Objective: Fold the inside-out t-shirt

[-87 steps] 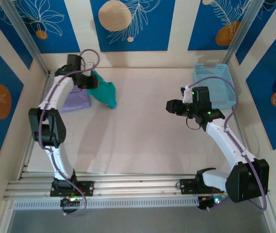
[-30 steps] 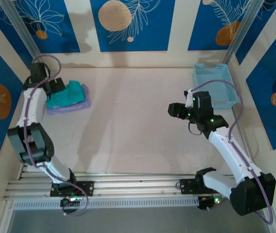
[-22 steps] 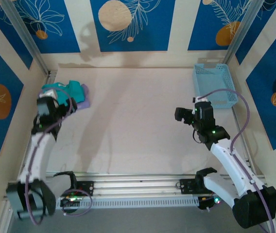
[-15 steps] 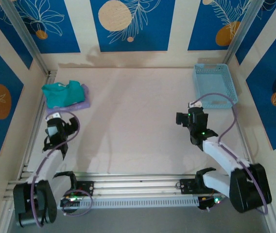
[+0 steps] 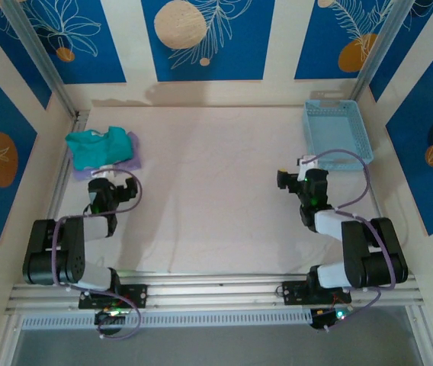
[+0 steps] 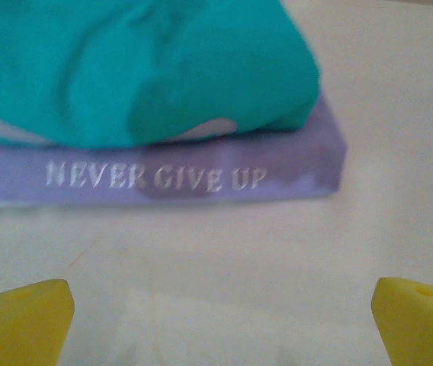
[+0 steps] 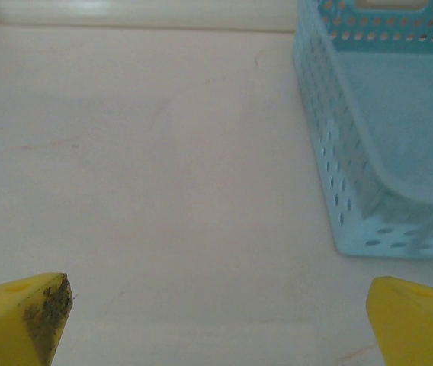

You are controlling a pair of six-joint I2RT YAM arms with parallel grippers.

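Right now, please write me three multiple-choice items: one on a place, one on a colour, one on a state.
1. The teal t-shirt lies: A) on the lavender garment; B) at the table's centre; C) on the floor.
2. The basket is: A) red; B) light blue; C) black.
3. The left gripper is: A) shut on the t-shirt; B) shut, empty; C) open, holding nothing.
Answers: A, teal cloth rests atop the lavender fold; B, its walls are pale blue; C, its fingertips stand apart over bare table.
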